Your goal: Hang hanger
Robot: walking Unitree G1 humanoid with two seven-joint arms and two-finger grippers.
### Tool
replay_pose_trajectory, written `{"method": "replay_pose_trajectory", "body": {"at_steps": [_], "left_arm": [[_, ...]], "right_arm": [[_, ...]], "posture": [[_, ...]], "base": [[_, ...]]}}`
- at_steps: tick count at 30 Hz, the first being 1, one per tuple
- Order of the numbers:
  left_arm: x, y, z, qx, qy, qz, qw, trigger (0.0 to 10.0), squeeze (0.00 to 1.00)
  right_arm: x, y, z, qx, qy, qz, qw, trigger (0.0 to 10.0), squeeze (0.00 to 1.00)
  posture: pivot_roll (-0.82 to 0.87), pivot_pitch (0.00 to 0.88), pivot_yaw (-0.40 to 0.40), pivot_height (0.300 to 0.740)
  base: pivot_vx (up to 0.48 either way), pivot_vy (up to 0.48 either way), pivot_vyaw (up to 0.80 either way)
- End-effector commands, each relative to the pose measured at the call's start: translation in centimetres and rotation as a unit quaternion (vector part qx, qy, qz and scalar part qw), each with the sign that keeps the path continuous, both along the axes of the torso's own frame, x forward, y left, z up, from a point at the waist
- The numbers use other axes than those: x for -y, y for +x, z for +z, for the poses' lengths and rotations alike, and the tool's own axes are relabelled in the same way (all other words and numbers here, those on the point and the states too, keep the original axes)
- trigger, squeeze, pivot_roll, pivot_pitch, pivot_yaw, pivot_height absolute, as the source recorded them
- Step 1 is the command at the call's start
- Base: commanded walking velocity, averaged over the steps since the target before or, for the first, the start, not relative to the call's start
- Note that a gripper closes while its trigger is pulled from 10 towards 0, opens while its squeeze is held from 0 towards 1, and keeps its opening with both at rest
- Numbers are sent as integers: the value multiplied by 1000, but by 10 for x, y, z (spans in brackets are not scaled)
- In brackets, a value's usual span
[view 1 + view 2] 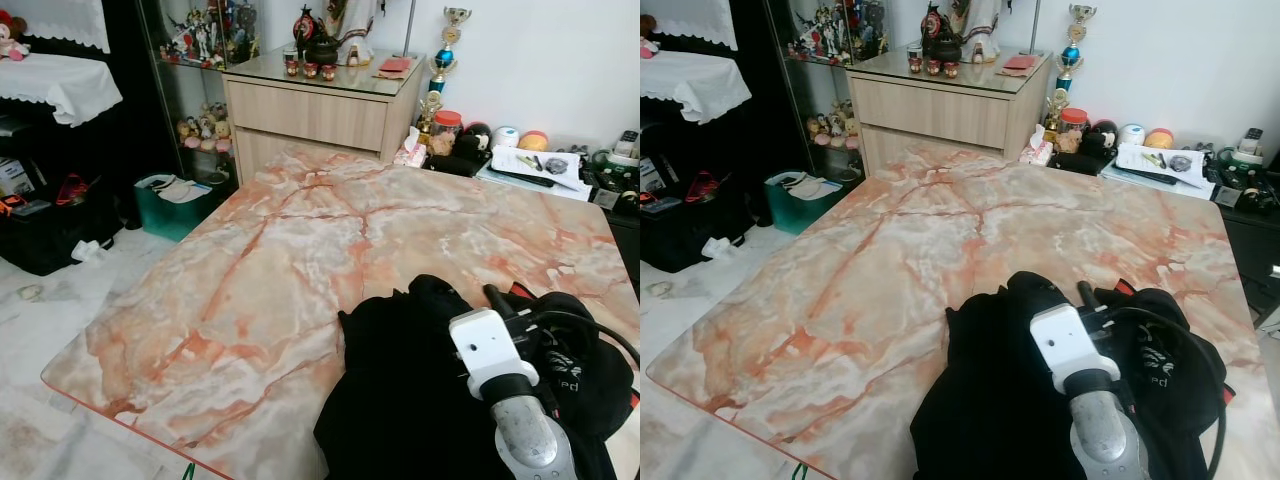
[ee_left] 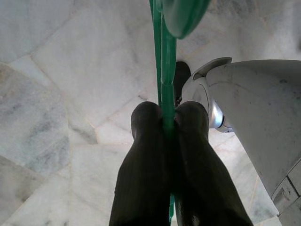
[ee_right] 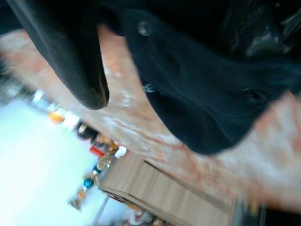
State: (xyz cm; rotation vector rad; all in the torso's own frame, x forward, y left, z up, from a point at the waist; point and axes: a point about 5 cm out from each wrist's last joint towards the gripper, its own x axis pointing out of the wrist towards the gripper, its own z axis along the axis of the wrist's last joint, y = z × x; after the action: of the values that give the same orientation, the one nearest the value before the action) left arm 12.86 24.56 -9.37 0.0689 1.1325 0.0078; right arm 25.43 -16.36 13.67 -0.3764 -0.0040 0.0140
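Pinched tight on the green hanger (image 2: 165, 70), the left gripper (image 2: 168, 115) had both black fingers pressed against the thin plastic bar, which ran straight out between them. That arm hung low beside the marble table (image 1: 250, 290), over pale floor tiles (image 2: 70, 70), with the robot's own silver leg casing (image 2: 254, 108) close by. A sliver of green (image 1: 187, 470) peeked out just below the table's near edge, which suggested the hanger was being kept down and out of the way while the other arm worked.

Over the near right corner of the table lay a heap of black clothing (image 1: 420, 400), with a hint of red at its far side. The right gripper (image 3: 94, 89) hovered over that heap, the wrist camera housing (image 1: 490, 350) sitting above the cloth. One dark finger showed close against the fabric, where small buttons (image 3: 143, 28) could be made out, but the view was blurred and I could not tell whether the fingers were spread or closed.

Judging by this, the garment was probably being readied for the hanger; nothing had been hung yet.
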Motion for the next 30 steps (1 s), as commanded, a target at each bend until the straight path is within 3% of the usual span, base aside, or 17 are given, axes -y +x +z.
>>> {"method": "replay_pose_trajectory", "body": {"at_steps": [1, 5, 8, 30], "left_arm": [[0, -2, -1, -6, 0, 2, 1000, 10000, 0], [0, -2, -1, -3, -1, 2, 1000, 10000, 0], [0, -2, -1, -1, -1, 4, 1000, 10000, 0], [-1, -1, 0, 1, -1, 5, 1000, 10000, 0]], "right_arm": [[1, -5, 1, 2, 71, -19, 997, 10000, 0], [0, -12, -15, -34, 210, -80, 974, 10000, 0], [-2, -13, -18, -36, 242, -81, 966, 10000, 0], [-8, -10, -16, -35, 252, -57, 965, 10000, 0]], "posture": [[127, 0, -13, 740], [126, 0, -13, 740], [125, 0, -12, 740], [128, 0, -9, 740]], "base": [[0, 0, 0], [0, 0, 0], [0, 0, 0], [0, 0, 0]]}}
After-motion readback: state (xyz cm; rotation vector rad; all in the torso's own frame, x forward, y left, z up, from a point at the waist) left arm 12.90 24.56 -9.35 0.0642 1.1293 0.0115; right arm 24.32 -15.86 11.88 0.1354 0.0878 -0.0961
